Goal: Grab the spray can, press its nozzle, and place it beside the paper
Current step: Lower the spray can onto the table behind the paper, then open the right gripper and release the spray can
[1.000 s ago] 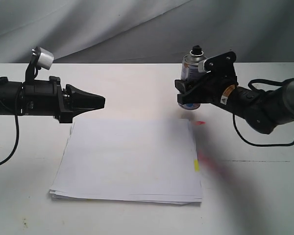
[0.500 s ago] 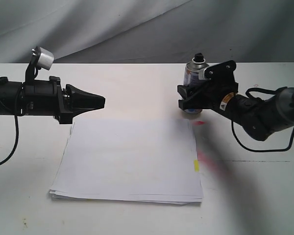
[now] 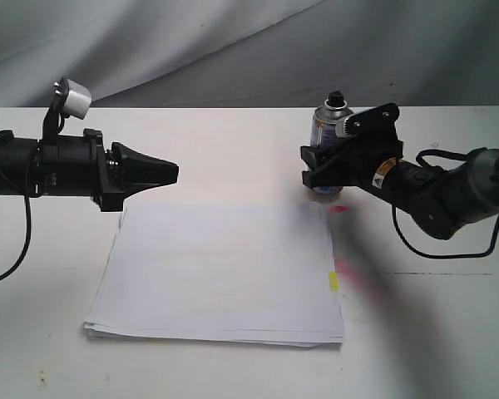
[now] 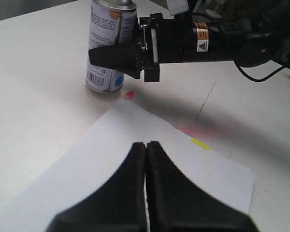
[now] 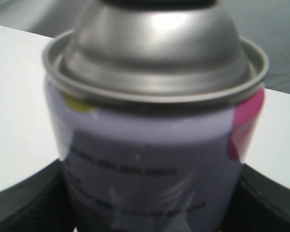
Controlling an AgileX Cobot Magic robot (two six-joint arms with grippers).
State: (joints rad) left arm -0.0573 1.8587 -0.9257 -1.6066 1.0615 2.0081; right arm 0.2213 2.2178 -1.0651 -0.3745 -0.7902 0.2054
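Silver spray can (image 3: 325, 126) stands upright on the table (image 3: 233, 150), its base just off the far right corner of the paper (image 3: 220, 270) and not touching the sheets. A black nozzle (image 3: 334, 97) tops the can, and nothing presses on it. A blue dot (image 4: 118, 83) shows low on the label beside a barcode. The right gripper (image 3: 310, 165) reaches in from the right with its jaws clamped on the can's sides, about halfway up. A yellow tab (image 3: 333, 281) marks the paper's right edge, and pinkish smears (image 3: 356, 274) stain the table beside it. The left gripper (image 3: 171, 173) hangs over the paper's far left corner, pointing toward the can, jaws pressed together and holding nothing.
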